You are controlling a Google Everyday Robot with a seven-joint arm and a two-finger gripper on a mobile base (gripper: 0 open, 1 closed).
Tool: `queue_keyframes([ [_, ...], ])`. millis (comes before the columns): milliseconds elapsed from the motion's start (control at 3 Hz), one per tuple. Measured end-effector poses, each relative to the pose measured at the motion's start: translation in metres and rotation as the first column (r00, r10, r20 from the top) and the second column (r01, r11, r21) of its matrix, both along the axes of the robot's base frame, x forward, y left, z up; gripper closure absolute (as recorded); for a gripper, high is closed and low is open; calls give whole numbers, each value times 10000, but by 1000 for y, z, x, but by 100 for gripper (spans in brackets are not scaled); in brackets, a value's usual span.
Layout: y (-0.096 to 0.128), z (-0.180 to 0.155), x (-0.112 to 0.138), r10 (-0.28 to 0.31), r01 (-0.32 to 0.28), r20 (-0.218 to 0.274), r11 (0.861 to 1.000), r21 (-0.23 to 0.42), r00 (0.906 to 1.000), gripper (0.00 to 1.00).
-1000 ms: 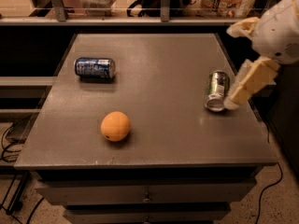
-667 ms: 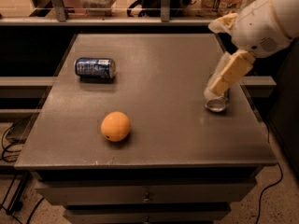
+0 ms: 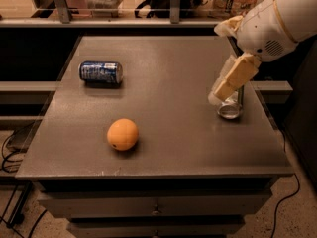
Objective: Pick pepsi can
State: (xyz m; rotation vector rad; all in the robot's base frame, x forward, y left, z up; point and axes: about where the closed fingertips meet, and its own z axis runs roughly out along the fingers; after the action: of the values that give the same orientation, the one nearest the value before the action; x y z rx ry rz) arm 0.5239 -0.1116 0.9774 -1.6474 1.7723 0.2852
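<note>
The pepsi can [image 3: 100,72], dark blue with white lettering and silver ends, lies on its side at the far left of the grey table [image 3: 173,143]. My gripper [image 3: 219,94] hangs from the white arm [image 3: 272,24] at the right side of the table, far to the right of the pepsi can. It sits over and in front of a silver can [image 3: 231,109], hiding most of it. Nothing shows in its grasp.
An orange [image 3: 122,134] rests on the table toward the front left, below the pepsi can. A railing and shelves with clutter run behind the table's back edge. Cables lie on the floor at the left and right.
The arm and gripper have moved left and further over the table, from beside the silver can to in front of it. The pepsi can and the orange have not moved.
</note>
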Motion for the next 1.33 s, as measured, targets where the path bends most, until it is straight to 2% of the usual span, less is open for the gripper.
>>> queue_keyframes([
  [333,33,-7,17,422,-425,87,9980,472,9991,0],
  [1333,138,-38,94,972,-995,219,9811,1657,9950,0],
])
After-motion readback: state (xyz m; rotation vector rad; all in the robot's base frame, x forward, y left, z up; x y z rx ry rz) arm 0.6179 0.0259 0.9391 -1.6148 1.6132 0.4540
